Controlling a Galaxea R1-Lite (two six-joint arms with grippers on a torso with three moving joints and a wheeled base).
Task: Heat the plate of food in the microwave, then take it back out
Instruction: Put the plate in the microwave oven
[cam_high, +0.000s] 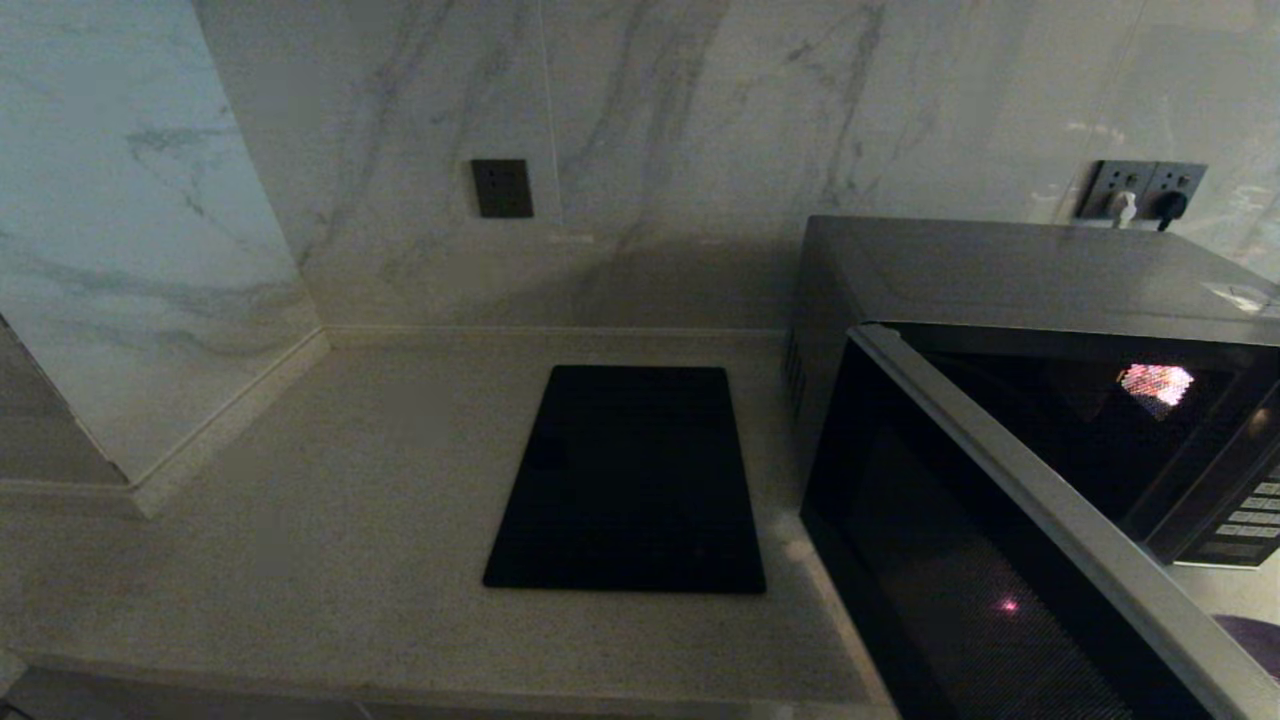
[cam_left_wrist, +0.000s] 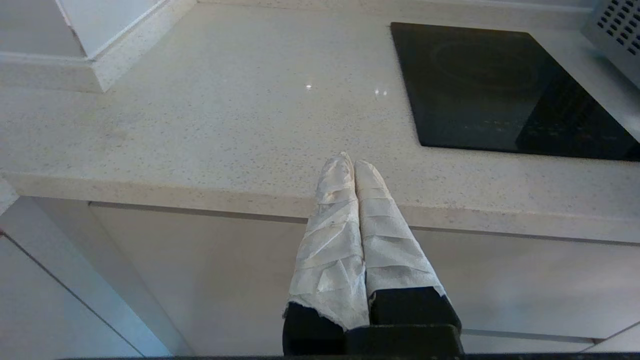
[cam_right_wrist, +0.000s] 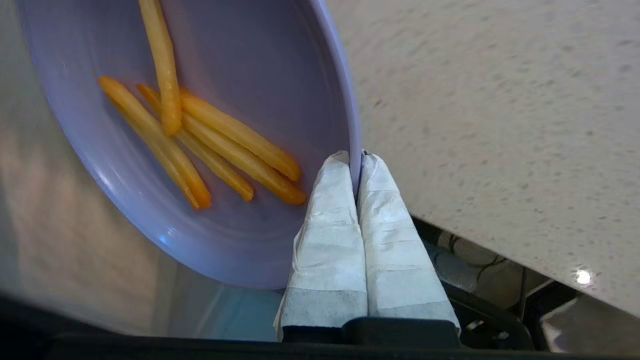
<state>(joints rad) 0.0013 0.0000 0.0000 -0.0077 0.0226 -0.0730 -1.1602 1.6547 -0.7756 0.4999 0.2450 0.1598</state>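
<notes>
Firmly pinched — right gripper (cam_right_wrist: 356, 162) clamps plate of food (cam_right_wrist: 210, 165)

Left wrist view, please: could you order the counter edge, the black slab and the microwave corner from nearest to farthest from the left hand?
1. Counter edge, right at the shut left hand.
2. Black slab, on the counter beyond.
3. Microwave, its vented corner past the slab.

A home kitchen: a speckled stone worktop (cam_high: 330, 560) with marble wall tiles (cam_high: 680, 130), a black hob (cam_high: 628, 480) at centre, a microwave (cam_high: 1020, 290) at 3 o'clock.
</notes>
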